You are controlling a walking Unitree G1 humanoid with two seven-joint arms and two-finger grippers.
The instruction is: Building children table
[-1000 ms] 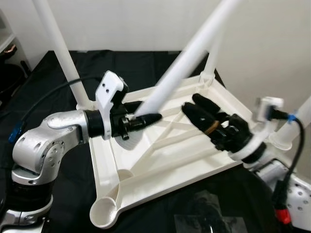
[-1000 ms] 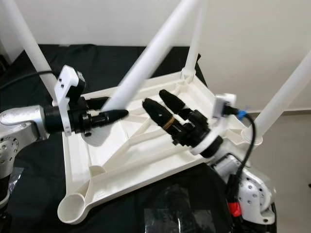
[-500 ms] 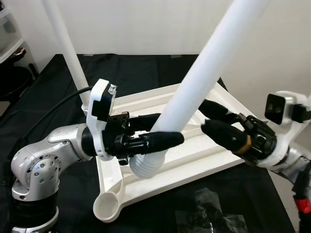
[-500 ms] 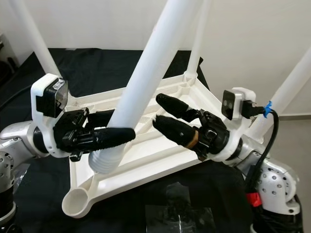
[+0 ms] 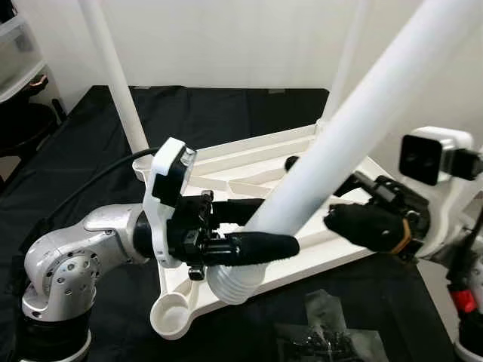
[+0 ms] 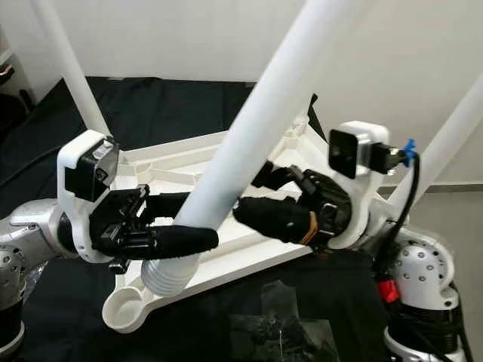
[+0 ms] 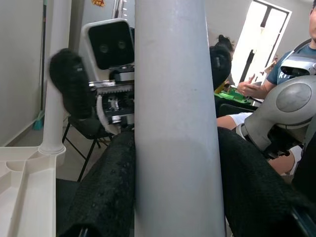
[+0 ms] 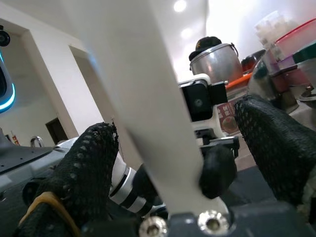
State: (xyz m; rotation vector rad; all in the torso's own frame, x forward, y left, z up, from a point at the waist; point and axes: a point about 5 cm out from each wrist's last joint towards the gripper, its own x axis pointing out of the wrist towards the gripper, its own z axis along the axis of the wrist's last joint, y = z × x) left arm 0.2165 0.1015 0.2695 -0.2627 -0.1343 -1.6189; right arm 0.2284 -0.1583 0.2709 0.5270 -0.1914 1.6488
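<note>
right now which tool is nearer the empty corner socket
Left. The left tool, clamped on the loose leg, is just above the empty corner socket; the right tool sits farther along the leg.

Home interior: cooking pot [image 8: 215,61] and food containers [image 8: 291,47] on shelf, white walls, seated person [image 7: 276,74].

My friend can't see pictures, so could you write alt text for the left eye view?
The left gripper clamps a long white table leg near its ribbed end, above an upside-down white tabletop on a black surface. The right gripper reaches toward the leg from the other side.
</note>
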